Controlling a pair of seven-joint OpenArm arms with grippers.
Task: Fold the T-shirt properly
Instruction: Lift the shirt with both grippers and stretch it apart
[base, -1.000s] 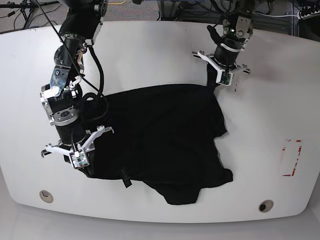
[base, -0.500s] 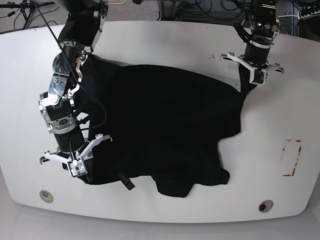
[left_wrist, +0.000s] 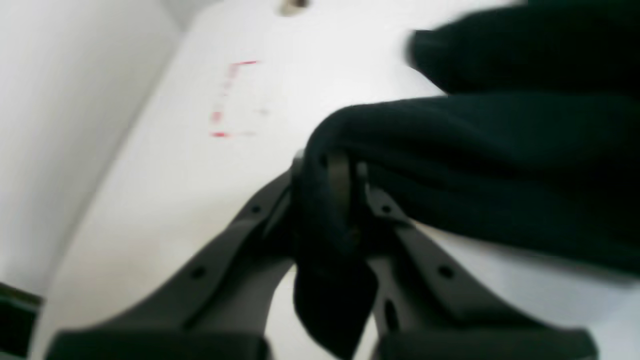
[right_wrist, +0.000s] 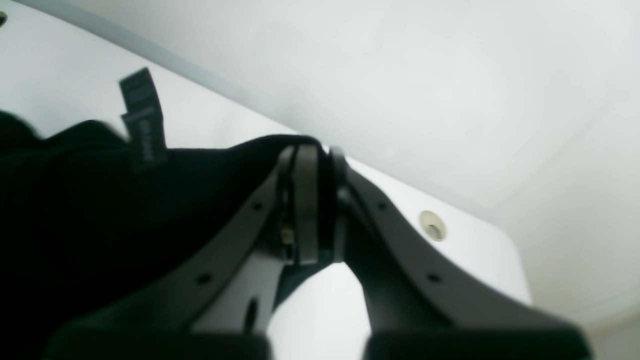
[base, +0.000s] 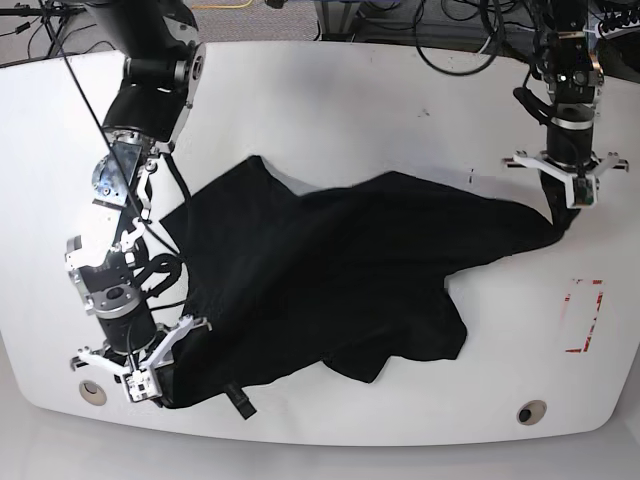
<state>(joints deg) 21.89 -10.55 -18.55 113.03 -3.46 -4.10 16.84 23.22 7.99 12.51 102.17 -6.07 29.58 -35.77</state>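
The black T-shirt (base: 330, 270) lies stretched and rumpled across the white table, plain black side up; no print shows. My left gripper (base: 563, 212) at the base view's right is shut on a bunched edge of the T-shirt (left_wrist: 450, 145), pulled far right; in the left wrist view the gripper (left_wrist: 340, 200) pinches the cloth. My right gripper (base: 160, 398) at the base view's lower left is shut on another edge near the table's front; in the right wrist view the gripper (right_wrist: 312, 200) clamps black cloth (right_wrist: 100, 210), with a small label tag (right_wrist: 142, 120) sticking up.
A red-marked rectangle (base: 583, 315) is on the table at the right, also seen in the left wrist view (left_wrist: 232, 100). Round holes sit in the table at front left (base: 92, 391) and front right (base: 531, 411). Cables lie behind the table's far edge.
The left gripper has pulled its edge further right and up; the right gripper has pulled its edge toward the front left. The T-shirt is stretched wider between them.
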